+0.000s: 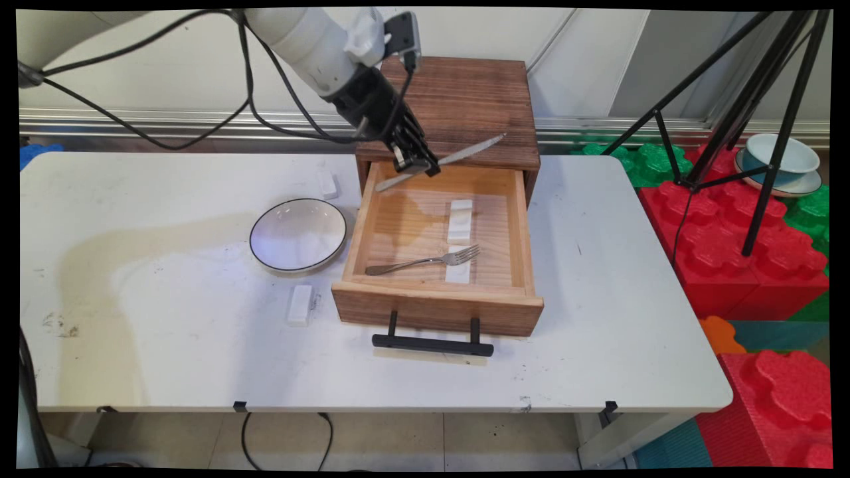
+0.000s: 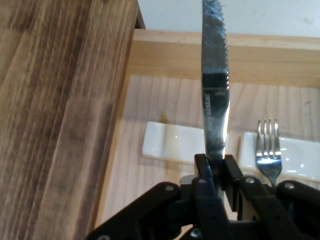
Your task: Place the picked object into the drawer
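Overhead, gripper: the black two-finger gripper (image 1: 417,163) hangs above the back of the open drawer, its jaws closed on a knife.
Knife: the knife (image 1: 443,160) is flat bright metal with a serrated edge toward the tip; it is pinched across its middle, lying level and slanted, tip over the cabinet top, handle end over the drawer's back left corner. In the hand view the blade (image 2: 215,80) rises straight up from between the fingers.
Drawer: the drawer (image 1: 526,229) is pale planed wood with a darker front and a black bar handle (image 1: 432,344), pulled fully out of a dark-stained, strongly grained wooden cabinet (image 1: 465,99).
Inside: two glossy white oblong rests (image 1: 460,220) lie end to end; a steel fork (image 1: 425,260) lies with its tines on the nearer one.
Table: the white table (image 1: 166,345) is scuffed and bears a pale brownish stain; a round white bowl (image 1: 298,234) with a thin dark rim sits left of the drawer, with small white blocks (image 1: 300,304) near it.
Room: a pale wall with a metal rail stands behind; at right are a black tripod (image 1: 770,133) and red and green foam blocks (image 1: 744,265).
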Controlling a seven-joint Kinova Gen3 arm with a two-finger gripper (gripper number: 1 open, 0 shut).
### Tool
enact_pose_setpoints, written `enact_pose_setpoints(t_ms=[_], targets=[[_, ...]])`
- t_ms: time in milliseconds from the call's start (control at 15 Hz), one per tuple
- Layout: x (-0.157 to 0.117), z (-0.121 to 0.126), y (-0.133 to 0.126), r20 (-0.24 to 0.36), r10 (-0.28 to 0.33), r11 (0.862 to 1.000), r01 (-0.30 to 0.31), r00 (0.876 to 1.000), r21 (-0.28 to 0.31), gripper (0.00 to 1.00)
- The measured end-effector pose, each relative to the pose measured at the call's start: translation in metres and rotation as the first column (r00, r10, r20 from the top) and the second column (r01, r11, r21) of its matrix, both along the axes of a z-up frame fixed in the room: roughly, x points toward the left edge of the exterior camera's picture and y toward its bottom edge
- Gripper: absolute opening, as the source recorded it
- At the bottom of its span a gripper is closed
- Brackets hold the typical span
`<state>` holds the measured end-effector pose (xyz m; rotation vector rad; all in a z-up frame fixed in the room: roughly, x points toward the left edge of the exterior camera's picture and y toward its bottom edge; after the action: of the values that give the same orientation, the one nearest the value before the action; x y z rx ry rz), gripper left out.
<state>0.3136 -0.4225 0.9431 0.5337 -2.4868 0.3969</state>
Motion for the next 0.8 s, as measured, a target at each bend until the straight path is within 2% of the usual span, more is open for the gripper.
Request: enact_pose_setpoints(t_ms=[800], targets=[[-0.012,-0.063,-0.020,0.029,0.030,0.999,-0.031,0.999,0.025,0.00]])
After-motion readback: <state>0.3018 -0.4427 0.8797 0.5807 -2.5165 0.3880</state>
